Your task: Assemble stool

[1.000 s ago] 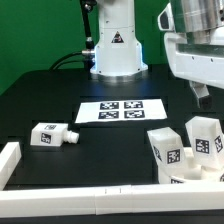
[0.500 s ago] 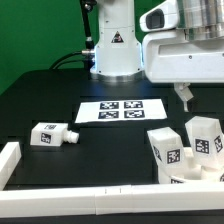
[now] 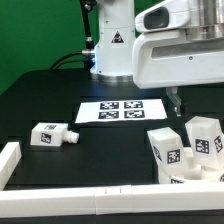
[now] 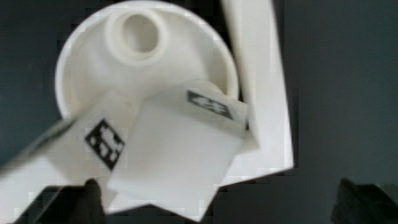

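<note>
Ext. view, left to right: a border rail (image 3: 8, 160) at the near corner, then a loose leg (image 3: 48, 134) lying on its side on the black table (image 3: 40, 95), well apart from the other parts. Mid: the marker board (image 3: 120, 110), flat and bare. Just right of it the end effector (image 3: 175, 102) hangs above the table, between the board and the stool parts, touching nothing. Far right: two tilted legs, both standing on the seat disc (image 3: 182, 177), which is tucked into the rail corner.

Wrist view: fingertips (image 4: 71, 200) spread wide w/ nothing between them, so the end effector is empty. It looks down on the disc, rim against a rail, w/ a leg leaning across it.

Risks, as I judge them:
- The tilted legs prob. aren't seated in sockets, though I can't tell for sure. A descent slightly off-centre could knock one over or push it onto its neighbour.
- The legs are close together, so an open finger may catch the wrong one.
- The disc is hard against the rails, so there's little room for fingers on that side. Pressing down could jam it or tip it.

Looks: white plastic. The disc is round and shallow w/ a raised rim and a round socket hole. The legs are short and blocky w/ a narrower end, and have b&w square tags on their faces.
</note>
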`<action>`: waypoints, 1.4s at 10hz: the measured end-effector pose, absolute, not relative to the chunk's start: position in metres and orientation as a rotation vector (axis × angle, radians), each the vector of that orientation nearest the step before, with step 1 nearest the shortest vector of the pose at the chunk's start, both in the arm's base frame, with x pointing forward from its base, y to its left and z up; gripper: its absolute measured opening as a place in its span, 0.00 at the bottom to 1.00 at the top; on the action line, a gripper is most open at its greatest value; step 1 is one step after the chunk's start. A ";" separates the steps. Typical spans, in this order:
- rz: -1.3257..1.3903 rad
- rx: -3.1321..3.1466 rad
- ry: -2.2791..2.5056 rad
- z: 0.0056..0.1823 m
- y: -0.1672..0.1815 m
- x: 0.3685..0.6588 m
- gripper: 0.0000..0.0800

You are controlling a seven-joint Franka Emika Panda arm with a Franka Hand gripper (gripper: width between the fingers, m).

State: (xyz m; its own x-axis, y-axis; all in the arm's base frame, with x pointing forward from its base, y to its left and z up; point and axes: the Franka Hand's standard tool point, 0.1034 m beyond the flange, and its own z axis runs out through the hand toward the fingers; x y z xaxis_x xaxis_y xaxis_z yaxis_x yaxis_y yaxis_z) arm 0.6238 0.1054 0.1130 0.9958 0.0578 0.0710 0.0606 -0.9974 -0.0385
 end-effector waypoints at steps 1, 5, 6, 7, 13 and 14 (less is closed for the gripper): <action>-0.102 -3.090 -0.427 0.110 0.108 0.622 0.81; -0.086 -3.057 -0.769 0.107 0.102 0.621 0.81; -0.083 -3.041 -0.874 0.107 0.099 0.622 0.81; -0.095 -3.033 -0.961 0.106 0.093 0.628 0.81; -0.121 -3.088 -0.788 0.080 0.105 0.628 0.76; -0.121 -3.093 -0.769 0.080 0.104 0.628 0.76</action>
State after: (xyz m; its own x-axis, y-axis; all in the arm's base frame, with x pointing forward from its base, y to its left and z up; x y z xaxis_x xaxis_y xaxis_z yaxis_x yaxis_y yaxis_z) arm 0.6282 0.1043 0.0800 0.8811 0.4689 0.0621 0.4653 -0.8828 0.0647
